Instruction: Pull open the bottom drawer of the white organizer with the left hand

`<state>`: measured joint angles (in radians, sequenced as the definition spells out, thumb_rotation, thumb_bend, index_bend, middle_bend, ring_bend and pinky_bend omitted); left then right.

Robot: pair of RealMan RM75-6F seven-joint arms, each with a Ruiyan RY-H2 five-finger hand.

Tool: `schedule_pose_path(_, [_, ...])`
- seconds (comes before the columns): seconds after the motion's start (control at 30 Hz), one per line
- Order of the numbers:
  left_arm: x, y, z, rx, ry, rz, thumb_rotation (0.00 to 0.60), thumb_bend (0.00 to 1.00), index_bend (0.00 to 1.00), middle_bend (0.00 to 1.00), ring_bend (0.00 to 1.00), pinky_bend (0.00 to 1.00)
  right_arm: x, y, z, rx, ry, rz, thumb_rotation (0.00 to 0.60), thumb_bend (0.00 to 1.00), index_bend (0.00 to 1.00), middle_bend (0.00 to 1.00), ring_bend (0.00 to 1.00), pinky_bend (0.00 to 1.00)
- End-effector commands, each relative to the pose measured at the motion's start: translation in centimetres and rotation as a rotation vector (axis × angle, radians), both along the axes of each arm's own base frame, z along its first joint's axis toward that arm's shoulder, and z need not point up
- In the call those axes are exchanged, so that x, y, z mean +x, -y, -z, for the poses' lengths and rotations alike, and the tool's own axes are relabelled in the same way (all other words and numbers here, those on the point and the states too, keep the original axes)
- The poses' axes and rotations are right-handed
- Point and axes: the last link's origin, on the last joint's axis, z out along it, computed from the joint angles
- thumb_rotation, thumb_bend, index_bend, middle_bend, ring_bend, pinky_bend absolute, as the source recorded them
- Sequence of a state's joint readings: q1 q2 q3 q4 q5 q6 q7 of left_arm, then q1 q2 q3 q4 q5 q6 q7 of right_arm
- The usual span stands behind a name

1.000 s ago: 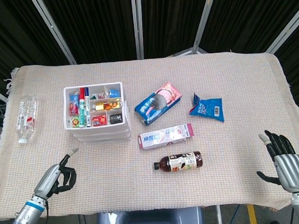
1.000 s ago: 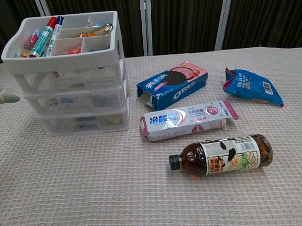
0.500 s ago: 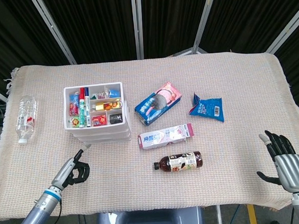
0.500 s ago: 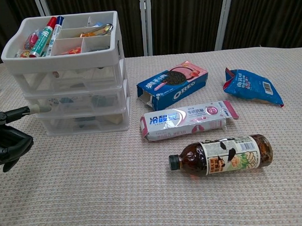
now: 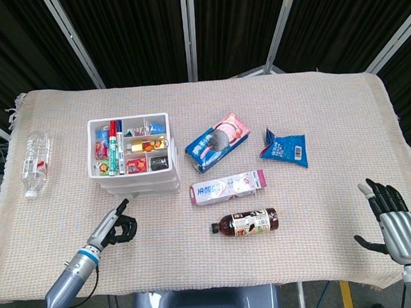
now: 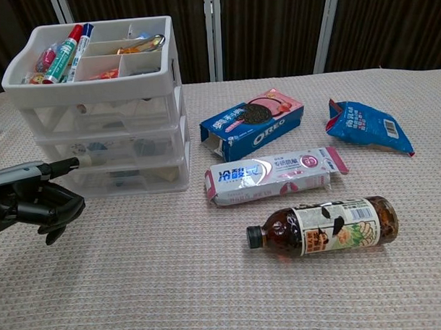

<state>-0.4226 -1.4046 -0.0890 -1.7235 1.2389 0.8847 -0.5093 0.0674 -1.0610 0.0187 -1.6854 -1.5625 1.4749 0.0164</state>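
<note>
Chest view shows left hand point(image 6: 35, 200) w/ one finger out at the white organizer's point(image 6: 106, 104) middle drawer, other fingers curled, holding nothing. Head view alone shows right hand point(image 5: 395, 223), fingers spread, at tabletop's point(image 5: 315, 119) front-right corner. Organizer sits left-of-center, drawer fronts facing front edge.

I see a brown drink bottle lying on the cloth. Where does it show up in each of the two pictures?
Head view: brown drink bottle lies low, just right of centre, below the toothpaste box.
Chest view: brown drink bottle lies lower right, near the camera.
Shared landmark: the toothpaste box sits just behind it in both.
</note>
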Motion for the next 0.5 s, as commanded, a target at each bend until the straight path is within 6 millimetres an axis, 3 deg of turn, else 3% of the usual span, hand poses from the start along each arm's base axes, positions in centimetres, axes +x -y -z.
schedule_pose_path(0.03, [0.4, -0.3, 0.6, -0.014, -0.005, 0.004, 0.6, 0.65, 0.0, 0.76, 0.79, 0.67, 0.0, 0.0, 0.0, 0.002, 0.001, 0.0, 0.6, 0.04, 0.0, 0.0, 0.0, 0.0])
schedule_pose_path(0.5, [1.1, -1.4, 1.5, -0.013, -0.005, -0.01, 0.6, 0.65, 0.0, 0.76, 0.79, 0.67, 0.2, -0.2, 0.0, 0.001, 0.001, -0.008, 0.6, 0.04, 0.0, 0.0, 0.0, 0.0])
